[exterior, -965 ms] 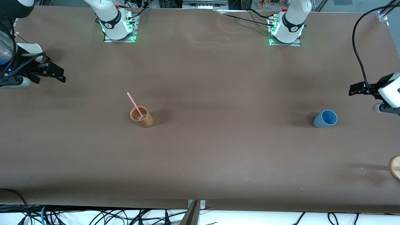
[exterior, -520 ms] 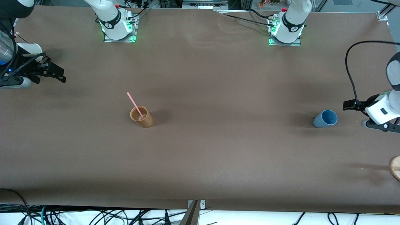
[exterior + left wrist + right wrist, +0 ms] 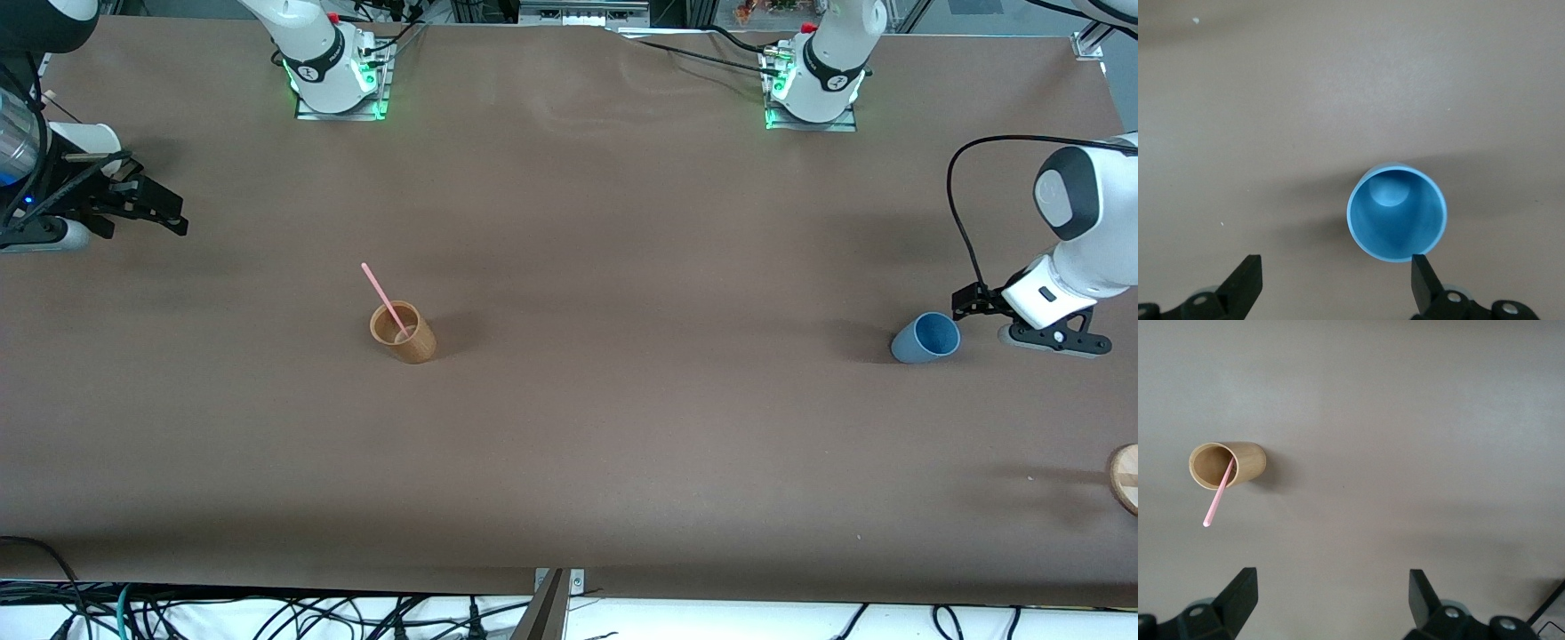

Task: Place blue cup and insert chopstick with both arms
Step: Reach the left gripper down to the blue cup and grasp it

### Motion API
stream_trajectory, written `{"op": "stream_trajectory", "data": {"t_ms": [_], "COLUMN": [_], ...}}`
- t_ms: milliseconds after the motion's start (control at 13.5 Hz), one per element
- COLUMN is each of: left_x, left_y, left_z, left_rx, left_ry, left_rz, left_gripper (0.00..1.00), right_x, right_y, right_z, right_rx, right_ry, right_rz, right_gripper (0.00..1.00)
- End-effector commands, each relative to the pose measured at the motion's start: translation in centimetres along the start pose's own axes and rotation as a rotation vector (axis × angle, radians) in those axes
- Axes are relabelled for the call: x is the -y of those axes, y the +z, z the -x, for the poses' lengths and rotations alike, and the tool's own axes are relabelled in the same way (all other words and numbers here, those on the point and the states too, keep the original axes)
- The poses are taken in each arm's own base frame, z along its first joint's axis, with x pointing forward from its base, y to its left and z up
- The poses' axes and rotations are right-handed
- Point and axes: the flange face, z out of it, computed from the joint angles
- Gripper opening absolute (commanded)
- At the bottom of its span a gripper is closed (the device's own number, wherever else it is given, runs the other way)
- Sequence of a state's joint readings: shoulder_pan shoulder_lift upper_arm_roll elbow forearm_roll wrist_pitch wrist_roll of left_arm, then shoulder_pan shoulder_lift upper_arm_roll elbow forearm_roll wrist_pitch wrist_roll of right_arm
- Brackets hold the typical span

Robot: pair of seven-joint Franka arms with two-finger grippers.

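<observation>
Left wrist view shows the left gripper spread wide at the frame's bottom over the upright blue cup, probably light, smooth plastic, best pinched across its rim.

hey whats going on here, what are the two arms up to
The left tool hangs open beside the blue cup, which stands untouched at the left arm's end of the table. The right tool waits open at the right arm's end, holding nothing. The pink chopstick leans in a tan cup nearer the right arm's end of the table.
</observation>
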State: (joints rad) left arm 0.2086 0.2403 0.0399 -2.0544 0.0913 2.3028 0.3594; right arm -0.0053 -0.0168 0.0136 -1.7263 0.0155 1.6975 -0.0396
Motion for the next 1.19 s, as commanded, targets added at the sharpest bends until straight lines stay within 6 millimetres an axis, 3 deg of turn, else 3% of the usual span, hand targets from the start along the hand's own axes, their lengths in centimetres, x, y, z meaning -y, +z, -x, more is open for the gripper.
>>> {"op": "stream_trajectory", "data": {"t_ms": [0,297,1114], "left_x": [0.5,0.5,0.7], "left_y": [2.0,4.0,5.4], "left_z": [-0.1,-0.9,-1.8], "left_rx": [-0.026,-0.043,-0.049], "left_ry": [-0.007,-0.009,-0.005], "left_rz": [0.012,0.012,0.015], "left_gripper": [0.98,0.98,0.98], "right_x": [0.0,0.0,0.0], "right_y": [-0.5,-0.5,-0.5], "right_z": [-0.2,-0.2,-0.2], "right_rx": [0.004,0.004,0.002], "right_ry": [-0.013,-0.013,-0.015], "right_rz": [0.011,0.011,0.011], "right_gripper": [1.00,1.00,1.00]}}
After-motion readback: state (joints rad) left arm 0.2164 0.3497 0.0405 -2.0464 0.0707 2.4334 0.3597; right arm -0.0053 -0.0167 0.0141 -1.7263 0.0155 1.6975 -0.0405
